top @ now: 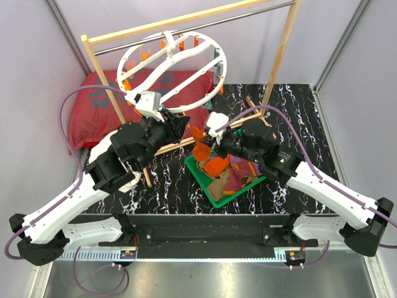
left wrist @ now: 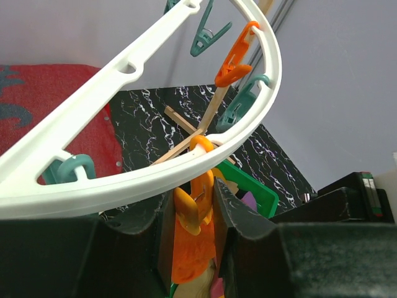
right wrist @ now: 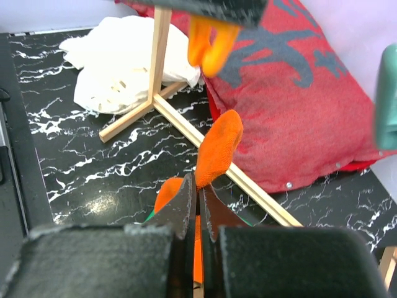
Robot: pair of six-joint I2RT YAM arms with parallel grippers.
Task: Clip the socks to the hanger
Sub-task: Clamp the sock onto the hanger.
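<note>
The white ring hanger (top: 170,71) hangs from the rack's bar, its rim crossing the left wrist view (left wrist: 186,169). My left gripper (top: 182,128) is shut on an orange clip (left wrist: 197,208) under that rim, a jaw on each side of it. My right gripper (top: 214,141) is shut on an orange sock (top: 200,151) and holds it up above the tray, just right of the left gripper. In the right wrist view the sock's end (right wrist: 218,149) sticks up from the closed jaws, a little below the orange clip (right wrist: 211,40). More socks, orange (top: 217,165), brown (top: 218,185) and purple (top: 239,176), lie in the tray.
A green tray (top: 214,198) sits at table centre. The wooden-post rack with metal bar (top: 186,28) stands behind, its floor struts (right wrist: 186,127) crossing the black marble table. A red cushion (top: 93,112) lies far left, and a white cloth (right wrist: 124,68) beside it.
</note>
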